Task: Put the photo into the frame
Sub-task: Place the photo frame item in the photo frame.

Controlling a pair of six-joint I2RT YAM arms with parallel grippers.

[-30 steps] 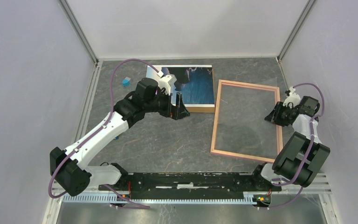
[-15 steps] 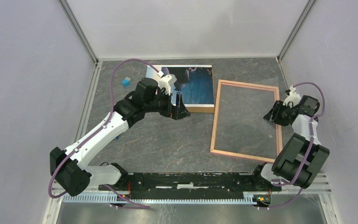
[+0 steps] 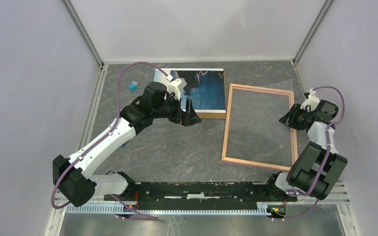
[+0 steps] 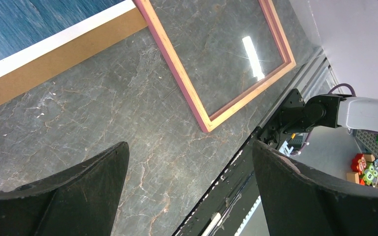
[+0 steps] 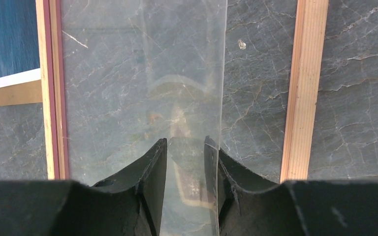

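The photo (image 3: 204, 91) lies face up on a brown backing board (image 3: 211, 115) at the back centre, and also shows in the left wrist view (image 4: 29, 29). The pink-rimmed frame (image 3: 228, 123) lies flat to its right. My left gripper (image 3: 191, 118) hovers at the board's front left edge, wide open and empty (image 4: 191, 162). My right gripper (image 3: 285, 120) is at the frame's right rim (image 5: 305, 88). Its jaws (image 5: 186, 140) stand a narrow gap apart over a clear pane (image 5: 128, 73). The pane's right edge runs past the right finger (image 5: 226, 172). I cannot tell if they touch.
A small blue block (image 3: 133, 86) sits at the back left. Grey walls with metal rails close in the table on three sides. The arm bases and a black rail run along the near edge (image 3: 206, 189).
My right gripper has shifted slightly farther back at the frame's right rim. The left arm, the photo and the frame have not moved.
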